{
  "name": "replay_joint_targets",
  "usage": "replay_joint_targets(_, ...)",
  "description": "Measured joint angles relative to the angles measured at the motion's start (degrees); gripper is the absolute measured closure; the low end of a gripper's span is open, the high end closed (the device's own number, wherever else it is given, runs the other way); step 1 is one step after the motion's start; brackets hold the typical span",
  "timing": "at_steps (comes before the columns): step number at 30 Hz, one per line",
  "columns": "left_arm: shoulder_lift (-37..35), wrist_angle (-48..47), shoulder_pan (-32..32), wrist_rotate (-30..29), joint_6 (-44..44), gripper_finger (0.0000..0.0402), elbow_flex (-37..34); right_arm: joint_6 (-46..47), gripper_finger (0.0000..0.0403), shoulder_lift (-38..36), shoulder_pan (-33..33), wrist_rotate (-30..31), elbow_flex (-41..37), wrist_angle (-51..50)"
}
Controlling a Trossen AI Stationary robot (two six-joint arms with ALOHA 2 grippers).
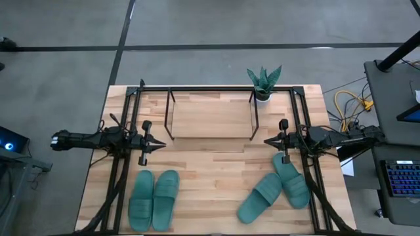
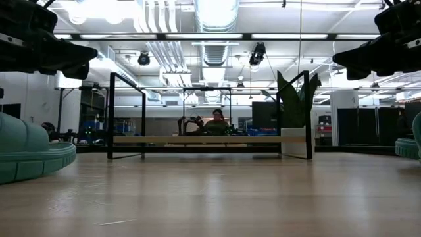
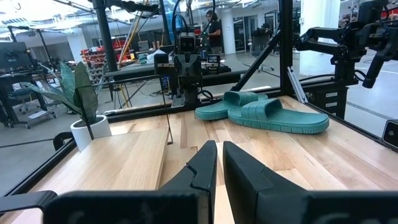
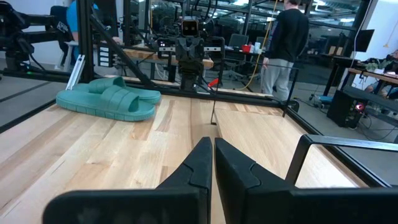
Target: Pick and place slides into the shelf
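Observation:
Several teal slides lie sole down on the wooden table. One pair (image 1: 153,200) lies side by side near the front left. The other two (image 1: 260,197) (image 1: 292,179) lie at an angle at the front right, touching at one end. The shelf (image 1: 211,115), black rods around a light wood board, stands at the far middle. My left gripper (image 1: 161,143) hovers shut and level at the table's left, pointing right. My right gripper (image 1: 268,141) hovers shut and level at the right, pointing left. In the wrist views the left gripper (image 3: 219,155) and the right gripper (image 4: 213,152) hold nothing.
A spiky green plant in a white pot (image 1: 264,82) stands at the shelf's far right corner. A black frame (image 1: 131,111) runs around the table. Bare table (image 1: 213,177) lies between the two pairs of slides. A person (image 4: 289,43) stands in the room beyond.

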Motion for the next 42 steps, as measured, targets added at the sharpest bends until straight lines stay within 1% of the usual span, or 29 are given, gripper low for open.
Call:
replay_joint_targets(23,0.00,0.29,-0.02,0.02,0.02,0.0388,-0.02,-0.07,0.0394,0.02,0.00,0.00,0.00,0.21)
replay_joint_targets(29,-0.01,4.56,-0.01,0.02,0.02,0.0388,-0.01,-0.04,0.0394,0.00,0.00,0.00,0.00,0.19)
replay_joint_targets(35,-0.02,4.62,0.00,0.02,0.02,0.0388,-0.02,-0.02,0.0394,0.00,0.00,0.00,0.00,1.14)
replay_joint_targets(38,-0.02,5.90,0.00,0.00,0.02,0.0388,-0.02,0.23,0.0394,0.00,0.00,-0.02,0.00,2.31)
replay_joint_targets(42,-0.04,10.31,-0.02,0.02,-0.05,0.0388,-0.02,3.96,0.0394,0.00,0.00,-0.02,0.00,6.72)
